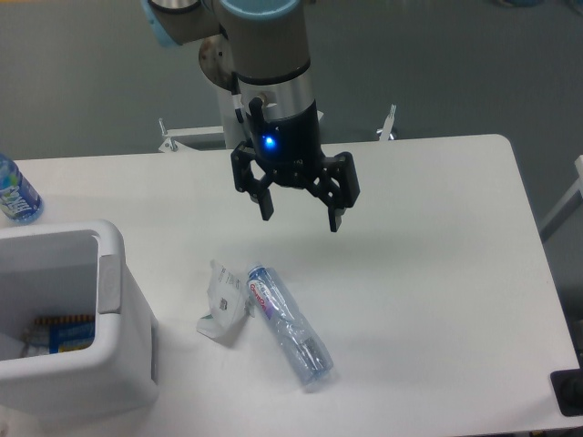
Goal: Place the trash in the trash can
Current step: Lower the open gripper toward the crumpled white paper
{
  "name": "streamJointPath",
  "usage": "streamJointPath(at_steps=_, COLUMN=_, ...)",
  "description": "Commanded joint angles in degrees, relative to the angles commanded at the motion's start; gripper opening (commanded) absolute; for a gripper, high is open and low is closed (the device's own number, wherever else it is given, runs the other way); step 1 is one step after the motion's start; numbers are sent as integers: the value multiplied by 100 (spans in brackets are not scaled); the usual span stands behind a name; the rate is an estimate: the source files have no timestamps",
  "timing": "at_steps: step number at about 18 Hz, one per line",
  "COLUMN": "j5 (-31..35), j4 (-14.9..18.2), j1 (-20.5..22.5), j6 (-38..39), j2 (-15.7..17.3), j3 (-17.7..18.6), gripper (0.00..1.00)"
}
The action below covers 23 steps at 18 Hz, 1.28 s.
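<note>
A crumpled white wrapper (224,301) with dark print lies on the white table, touching the left side of a long clear crushed bottle (290,327) with a pink-and-blue label. Both pieces of trash sit right of the trash can (109,282), a boxy white bin with a grey strip on its right rim. My gripper (301,217) hangs open above the table, behind and above the bottle, with nothing between its fingers.
A blue-labelled bottle (15,193) stands at the table's far left edge behind the bin. Something orange and blue lies inside the bin (64,332). The table's right edge runs down near x 600; a dark object (569,391) sits beyond its front right corner.
</note>
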State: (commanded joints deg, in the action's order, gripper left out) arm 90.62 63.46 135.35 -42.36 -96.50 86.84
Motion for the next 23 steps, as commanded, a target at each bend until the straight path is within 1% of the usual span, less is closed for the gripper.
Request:
streamJointPath(at_steps=8, j5=-44, j4=-35, j1=-35, j6=70, j2=-35, j3=184, gripper=100)
streamJointPath(at_steps=12, j5=-158, j4=-272, j1=-53, j6=132, j2=-97, j3=456, gripper=100)
streamJointPath(at_steps=16, j5=-167, j4=-737, j1=-70, j6=430, j2=-105, j3=992, gripper=100)
streamJointPath(at_steps=17, j5=-167, j4=-808, j1=-105, j6=457, j2=-149, j3=1089, gripper=100)
streamJointPath(at_steps=19, j5=-176, j4=-809, j1=-341, j6=457, j2=-324, j3=1151, gripper=100)
streamJointPath(at_steps=20, j5=-185, j4=-809, j1=-465, j6=457, j2=-438, j3=1151, gripper=100)
streamJointPath(at_steps=23, j5=-281, j4=-800, j1=-650, j6=475, j2=-816, j3=1222, gripper=100)
